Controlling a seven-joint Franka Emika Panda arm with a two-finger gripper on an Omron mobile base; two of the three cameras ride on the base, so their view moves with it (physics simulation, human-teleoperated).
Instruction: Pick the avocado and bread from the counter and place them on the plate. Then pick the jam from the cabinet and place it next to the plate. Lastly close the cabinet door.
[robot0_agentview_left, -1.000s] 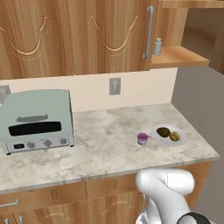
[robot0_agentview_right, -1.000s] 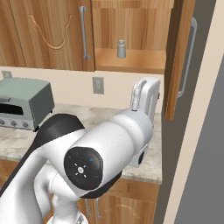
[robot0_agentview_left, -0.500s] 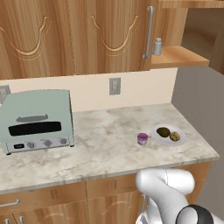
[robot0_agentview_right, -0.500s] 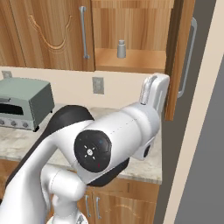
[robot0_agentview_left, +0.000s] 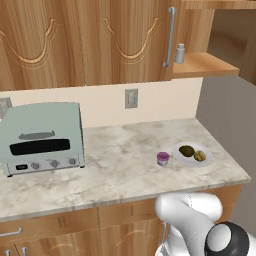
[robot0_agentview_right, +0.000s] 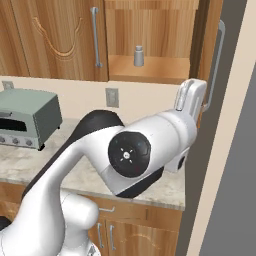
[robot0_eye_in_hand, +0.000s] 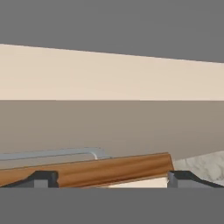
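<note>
The avocado (robot0_agentview_left: 186, 150) and the bread (robot0_agentview_left: 199, 156) lie together on the white plate (robot0_agentview_left: 192, 164) at the counter's (robot0_agentview_left: 125, 160) right end. The purple jam (robot0_agentview_left: 163, 158) stands on the counter just left of the plate. The cabinet (robot0_agentview_right: 150, 70) is open, and its door (robot0_agentview_right: 205, 55) swings out edge-on with its silver handle (robot0_agentview_right: 217, 65). My gripper (robot0_eye_in_hand: 111, 179) is open. Between its wide-spread fingertips (robot0_eye_in_hand: 41, 178) lies the door's wooden edge (robot0_eye_in_hand: 113, 169), with the handle (robot0_eye_in_hand: 52, 153) just beyond. In the right base view my hand stands upright close beside the door.
A grey shaker bottle (robot0_agentview_right: 139, 56) stands on the cabinet shelf. A pale green toaster oven (robot0_agentview_left: 42, 137) sits at the counter's left. A wall socket (robot0_agentview_left: 131, 98) is behind the counter. A grey wall (robot0_agentview_right: 235, 150) closes in the right side past the door.
My hand has moved right, closer to the open cabinet door, and the arm's elbow has swung with it. Plate, food and jam have not moved.
</note>
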